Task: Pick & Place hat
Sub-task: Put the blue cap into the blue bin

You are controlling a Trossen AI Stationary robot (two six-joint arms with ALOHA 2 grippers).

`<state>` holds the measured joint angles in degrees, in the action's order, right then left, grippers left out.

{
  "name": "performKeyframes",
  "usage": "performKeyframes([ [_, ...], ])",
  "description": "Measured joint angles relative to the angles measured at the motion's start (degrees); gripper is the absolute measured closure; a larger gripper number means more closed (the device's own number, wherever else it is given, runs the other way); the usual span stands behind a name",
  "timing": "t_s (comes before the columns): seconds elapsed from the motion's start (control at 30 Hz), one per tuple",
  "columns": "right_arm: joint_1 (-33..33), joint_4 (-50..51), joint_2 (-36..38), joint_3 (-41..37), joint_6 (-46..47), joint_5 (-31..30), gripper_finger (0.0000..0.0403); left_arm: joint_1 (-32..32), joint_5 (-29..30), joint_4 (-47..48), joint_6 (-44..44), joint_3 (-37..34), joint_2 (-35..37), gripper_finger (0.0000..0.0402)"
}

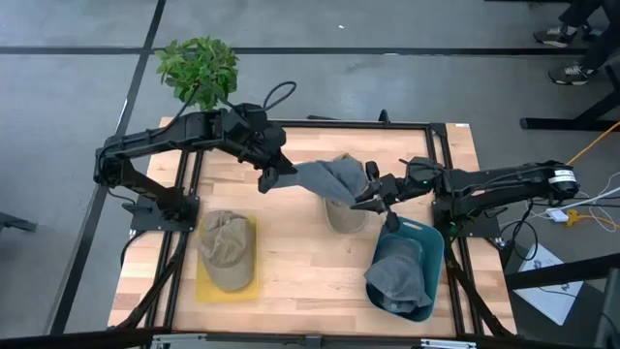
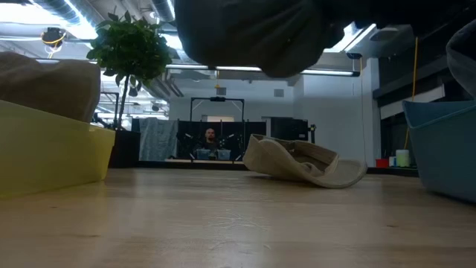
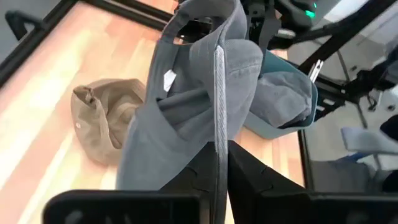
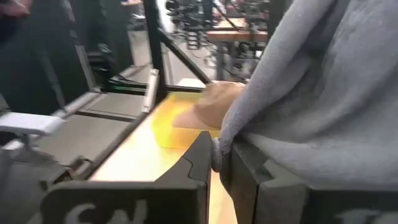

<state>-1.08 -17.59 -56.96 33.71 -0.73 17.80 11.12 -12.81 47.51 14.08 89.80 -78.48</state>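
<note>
Both grippers pinch one soft grey cloth hat (image 1: 327, 176) aloft mid-table: left gripper (image 1: 274, 175) clamped on its brim, right gripper (image 1: 372, 197) clenched on its rim; limp tan hat (image 1: 346, 215) beneath.

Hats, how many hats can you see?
4. A grey hat hangs in the air, gripped by the left pincer and right pincer. A tan hat lies beneath it. Another tan hat is on the yellow tray, another grey one in the blue bin.

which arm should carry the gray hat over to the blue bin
Probably the right. Both the left gripper and the right gripper are shut on the gray hat, but the blue bin sits beside the right arm's base.
</note>
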Motion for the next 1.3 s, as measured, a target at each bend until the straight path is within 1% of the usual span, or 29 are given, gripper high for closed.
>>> performKeyframes([
  [0.1,0.0,0.0,0.8,0.0,1.6,3.7,0.037,-0.8,0.5,0.1,-3.0,0.0,0.0,0.0365],
  [0.3,0.2,0.6,2.2,0.0,4.7,13.1,0.037,-0.6,3.0,1.3,-5.8,0.0,0.1,0.0314],
  [0.37,0.1,0.5,2.6,0.0,5.2,14.3,0.037,-0.4,3.8,1.8,-6.4,0.0,0.2,0.0297],
  [0.47,0.1,0.4,3.2,0.0,5.6,14.3,0.037,-0.5,5.0,2.1,-7.5,0.0,0.4,0.0276],
  [0.6,-0.2,0.4,3.2,0.0,6.6,11.9,0.037,-1.6,5.2,0.2,-10.2,0.0,-0.3,0.0253],
  [0.77,-1.7,2.2,3.1,0.0,6.4,9.5,0.0362,-7.0,5.3,-1.9,-22.2,0.0,-3.4,0.0233],
  [0.83,-2.4,2.6,3.1,0.0,6.3,8.5,0.0365,-9.4,8.1,-4.8,-26.5,0.0,-5.1,0.0227],
  [0.93,-3.2,2.7,3.1,0.0,6.3,7.1,0.0369,-12.1,15.0,-8.6,-30.5,0.0,-7.6,0.0221],
  [1.03,-3.7,2.7,3.1,0.0,6.0,4.7,0.0369,-13.8,22.7,-11.7,-31.2,0.0,-10.1,0.0219],
  [1.1,-3.7,2.8,3.1,0.0,5.4,2.2,0.0367,-14.4,26.4,-12.9,-30.4,0.0,-12.1,0.0219],
  [1.17,-3.7,3.0,3.1,0.0,4.7,0.4,0.0364,-14.6,28.2,-14.0,-29.9,0.0,-14.0,0.0218],
  [1.3,-3.7,2.8,3.1,0.0,3.5,-3.3,0.0367,-14.6,28.1,-16.5,-29.9,0.0,-17.6,0.0208],
])
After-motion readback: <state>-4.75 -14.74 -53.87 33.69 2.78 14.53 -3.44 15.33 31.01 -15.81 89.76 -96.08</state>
